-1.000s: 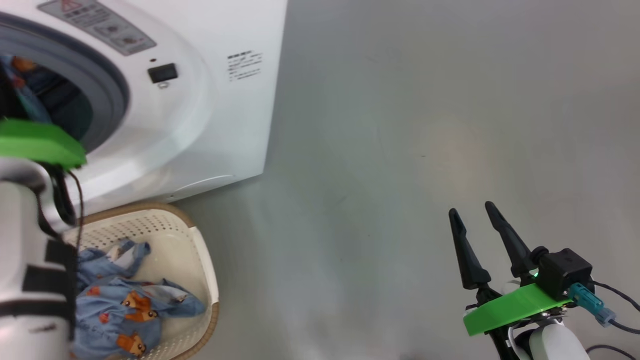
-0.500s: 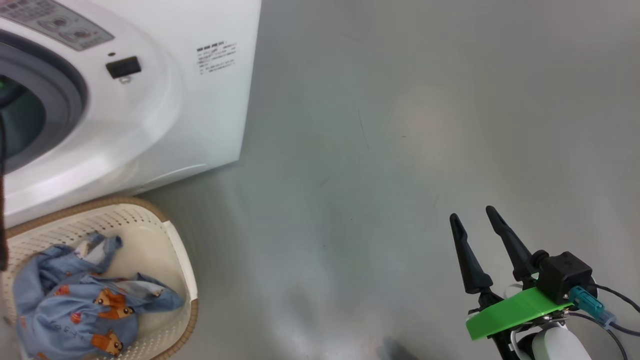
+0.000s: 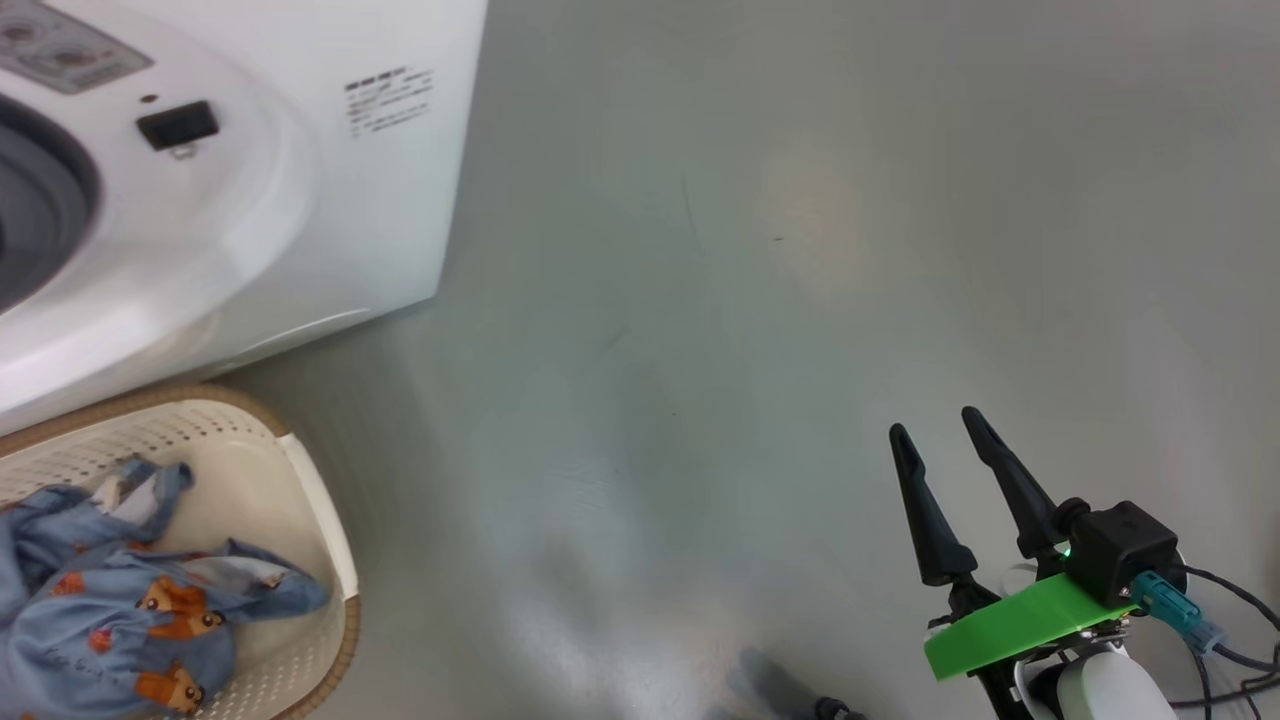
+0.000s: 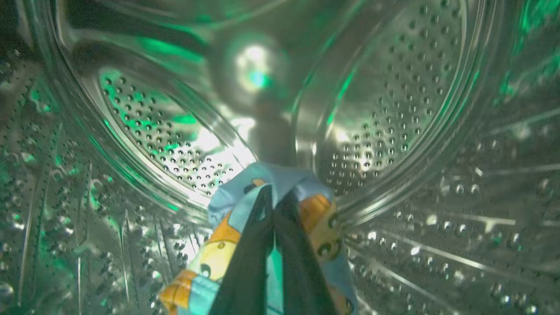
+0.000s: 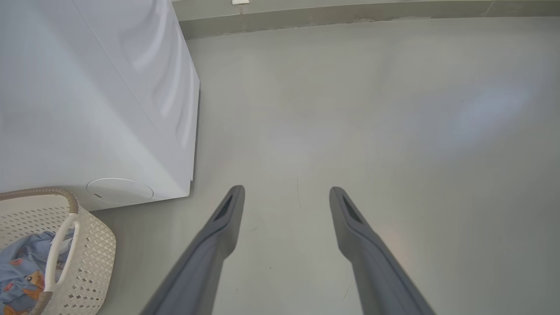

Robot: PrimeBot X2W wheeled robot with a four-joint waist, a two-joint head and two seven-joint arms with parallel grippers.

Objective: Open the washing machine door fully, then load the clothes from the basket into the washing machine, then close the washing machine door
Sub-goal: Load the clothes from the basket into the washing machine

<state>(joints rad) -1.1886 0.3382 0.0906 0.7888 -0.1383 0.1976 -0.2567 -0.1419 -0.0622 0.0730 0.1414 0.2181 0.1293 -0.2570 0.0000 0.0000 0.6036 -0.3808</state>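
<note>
Between the two dark fingers of the left pincer (image 4: pixel 274 192), which are pressed tight together, a fold of bear-print cloth (image 4: pixel 223 249) is clamped. The fabric bunches over the tips and hangs down on either side of the fingers. Ahead of the tips and all round them curves the perforated steel drum (image 4: pixel 393 87), so this pincer and its load are well inside the washing machine (image 3: pixel 250 230). Whether the cloth's lower end touches the drum cannot be told.

The right pincer (image 3: pixel 933 421) stands wide open and holds nothing, its fingers spread over bare floor (image 3: pixel 700 300). Well off to its left sits the basket (image 3: pixel 300 500), just beside the foot of the machine. A heap of clothes (image 3: pixel 120 610) in the same blue bear print lies in it.

The cloth looks light, soft and quite limp. It should slump into the drum once the fingers part, though a fold draped over a tip may cling and need drawing off. It is neither fragile nor slippery, so a firm pinch does no harm. For the heap in the basket, the best hold is probably a raised ridge near the top. The pinch should go deep enough to catch more than one layer. Loose ends are likely to trail and could catch on the basket's rim or the mouth of the machine.
</note>
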